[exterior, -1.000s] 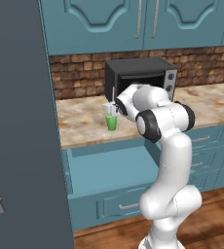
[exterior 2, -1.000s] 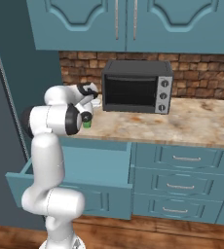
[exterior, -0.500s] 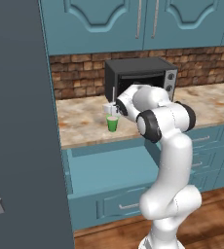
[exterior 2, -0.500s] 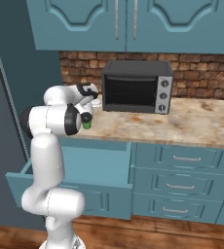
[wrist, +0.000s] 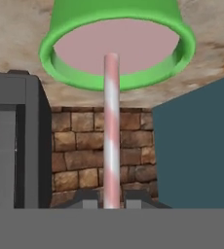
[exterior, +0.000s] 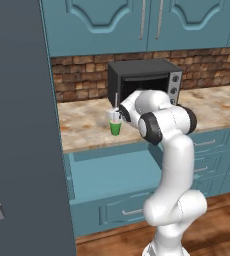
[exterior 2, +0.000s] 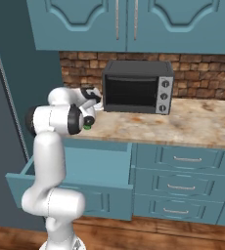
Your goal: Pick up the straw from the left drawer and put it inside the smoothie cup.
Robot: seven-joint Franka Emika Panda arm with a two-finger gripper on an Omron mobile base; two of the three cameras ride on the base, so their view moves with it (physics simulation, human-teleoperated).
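I am holding the straw (wrist: 111,131) pinched between my two finger tips, my gripper (wrist: 111,199) closed tight on its lower end in the hand view, and it is running straight away from me with its far tip reaching the rim of the smoothie cup (wrist: 118,41), over the pale pink contents; whether that tip is touching the pink surface I cannot tell. In the left base view the cup (exterior: 115,126) is standing upright on the stone counter (exterior: 84,125) near its front edge, just in front of the black oven (exterior: 143,82), and my hand is hanging right above it, with the straw (exterior: 115,100) showing as a thin pale line rising upright above the hand. The left drawer (exterior: 114,172) is standing pulled out below the counter there, its plain teal inside showing. The right base view is giving me the other side: my own arm is covering most of the cup, so I am seeing just a sliver of green (exterior 2: 87,127) beside my elbow, while the drawer's (exterior 2: 87,168) open box is jutting out from the cabinet front and the oven's (exterior 2: 137,87) knobs are facing the camera. The hand view alone is showing the straw's pink and white stripes and the brick wall (wrist: 97,151) behind it
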